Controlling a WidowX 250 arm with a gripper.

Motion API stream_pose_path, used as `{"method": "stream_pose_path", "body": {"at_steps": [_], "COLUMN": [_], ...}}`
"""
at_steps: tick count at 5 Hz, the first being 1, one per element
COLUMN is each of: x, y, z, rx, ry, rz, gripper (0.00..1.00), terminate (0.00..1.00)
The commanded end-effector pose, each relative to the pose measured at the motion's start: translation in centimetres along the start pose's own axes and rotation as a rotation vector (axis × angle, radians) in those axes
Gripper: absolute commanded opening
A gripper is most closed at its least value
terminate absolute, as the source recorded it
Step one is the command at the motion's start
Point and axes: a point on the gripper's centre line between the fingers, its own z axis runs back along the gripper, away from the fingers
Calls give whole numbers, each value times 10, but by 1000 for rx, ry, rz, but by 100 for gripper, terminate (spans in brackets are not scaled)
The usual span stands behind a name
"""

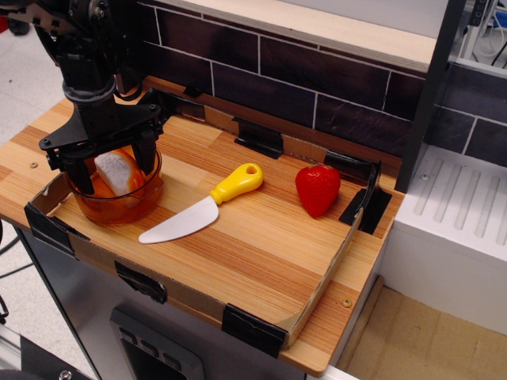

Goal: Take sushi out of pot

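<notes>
Knife: a toy with a yellow handle and white blade, lying flat at centre frame, handle pointing upper right, blade tip lower left.
Strawberry: red, glossy, right of centre, well apart from the knife's handle.
Wooden board: striped butcher-block top filling the middle of the frame, edged by a low cardboard rim with black clips.
Tiled wall: dark bricks across the top.
White rack: ridged surface at right edge.
</notes>
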Motion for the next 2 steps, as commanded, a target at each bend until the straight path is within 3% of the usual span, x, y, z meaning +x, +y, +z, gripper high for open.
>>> {"method": "stream_pose_path", "body": {"at_steps": [1, 2], "x": [3, 10], "y": [0, 3], "z": [10, 30], "rx": [-14, -23], "ry": [-32, -96], "rz": [23, 79], "gripper": [0, 0], "terminate": [0, 0]}}
